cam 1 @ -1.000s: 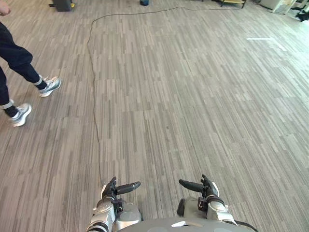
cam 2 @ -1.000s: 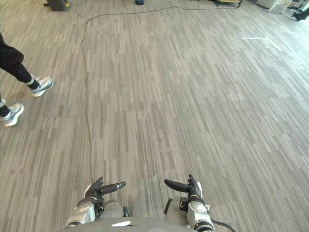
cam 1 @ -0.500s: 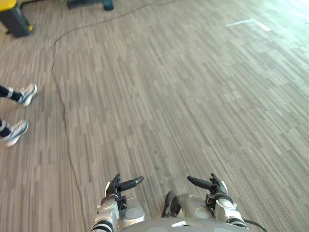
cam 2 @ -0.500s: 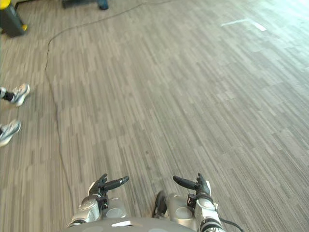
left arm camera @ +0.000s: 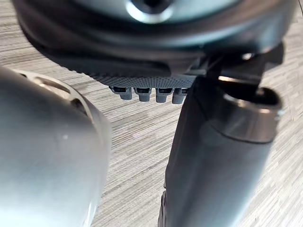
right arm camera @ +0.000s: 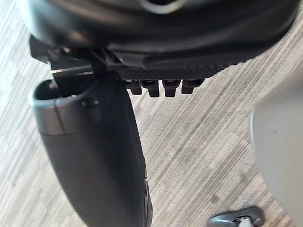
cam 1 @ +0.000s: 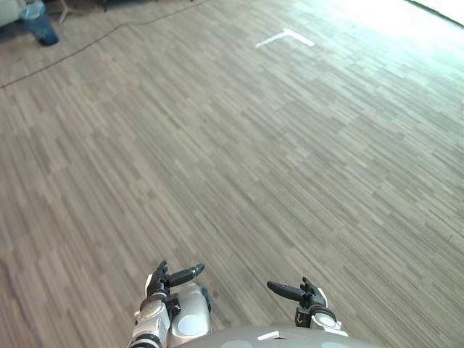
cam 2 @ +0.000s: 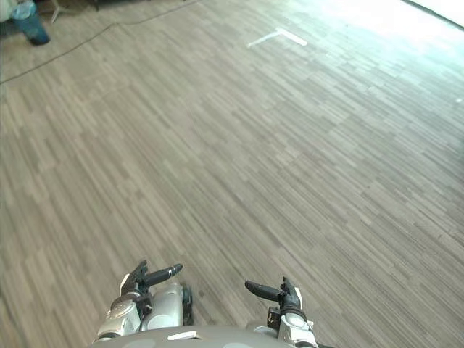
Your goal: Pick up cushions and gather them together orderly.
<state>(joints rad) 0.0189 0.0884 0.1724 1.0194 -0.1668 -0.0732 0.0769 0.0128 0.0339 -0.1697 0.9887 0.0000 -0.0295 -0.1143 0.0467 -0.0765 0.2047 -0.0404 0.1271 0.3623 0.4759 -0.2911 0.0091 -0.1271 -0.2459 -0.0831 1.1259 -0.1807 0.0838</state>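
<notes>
I see no cushion in any view. My left hand (cam 1: 162, 283) and right hand (cam 1: 305, 295) hang low at the near edge of the eye views, thumbs pointing inward toward each other. Both hold nothing. In the left wrist view the thumb (left arm camera: 213, 156) stands out in front, and the row of fingers (left arm camera: 147, 93) points straight away over bare floor. The right wrist view looks much the same, with its thumb (right arm camera: 94, 156) and straight fingers (right arm camera: 161, 86) above the wood-pattern floor.
Wood-pattern floor stretches ahead. A blue bin (cam 1: 38, 22) stands at the far left, with a thin black cable (cam 1: 94, 42) running across the floor near it. A white tape mark (cam 1: 284, 36) lies far ahead. Bright light falls on the floor at the far right.
The whole picture has swung to the right, so the camera has turned. The walking person's shoes have left the picture on the left. Both hands keep the same pose.
</notes>
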